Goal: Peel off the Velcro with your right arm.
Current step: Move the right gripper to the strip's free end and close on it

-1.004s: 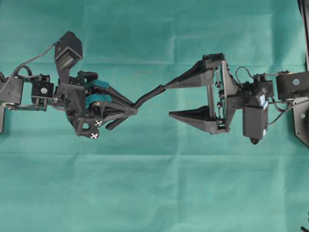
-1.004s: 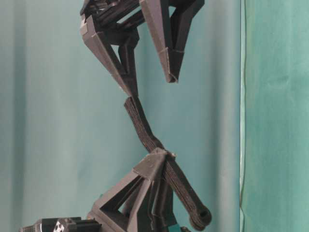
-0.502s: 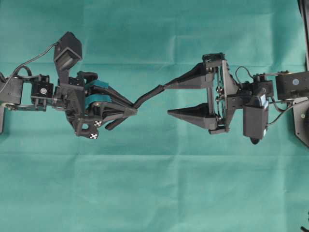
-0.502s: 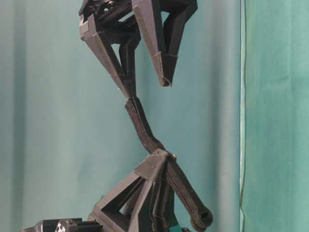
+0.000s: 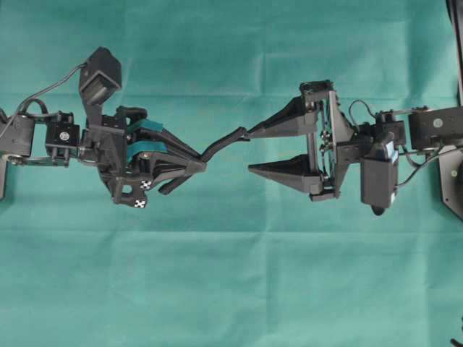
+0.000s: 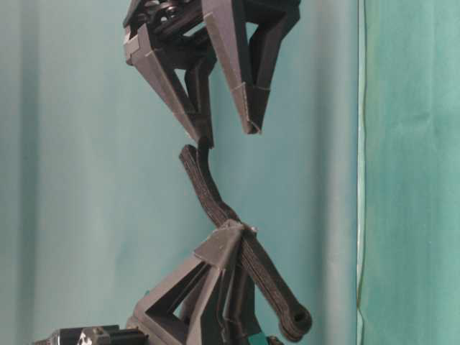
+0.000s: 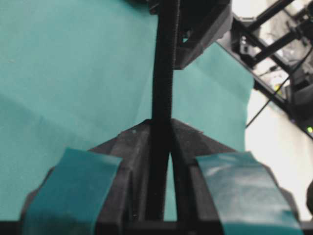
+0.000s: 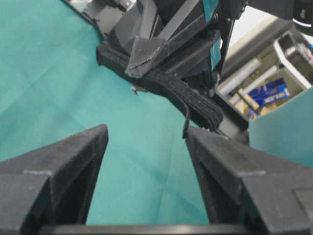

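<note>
The Velcro (image 5: 224,141) is a thin black strap stretched in the air between the two arms. My left gripper (image 5: 201,166), with teal-taped fingers, is shut on its middle; the strap runs straight out from those tips (image 7: 164,73). Its rounded end (image 6: 296,323) hangs behind the left gripper (image 6: 233,233). My right gripper (image 5: 249,150) is open, all black, facing the left one. The upper right finger (image 5: 282,123) touches the strap's free tip. In the right wrist view the Velcro (image 8: 186,95) ends beside one finger, outside the gap of the right gripper (image 8: 146,131).
A green cloth (image 5: 231,275) covers the table below both arms. Beyond the cloth's edge, metal framing and cables (image 7: 279,44) show in the left wrist view. Shelves with boxes (image 8: 274,88) stand behind the left arm.
The right gripper's jaws have narrowed a little but are still wide apart. The gripper has edged left toward the strap, whose free end has bent slightly. The left arm is unmoved.
</note>
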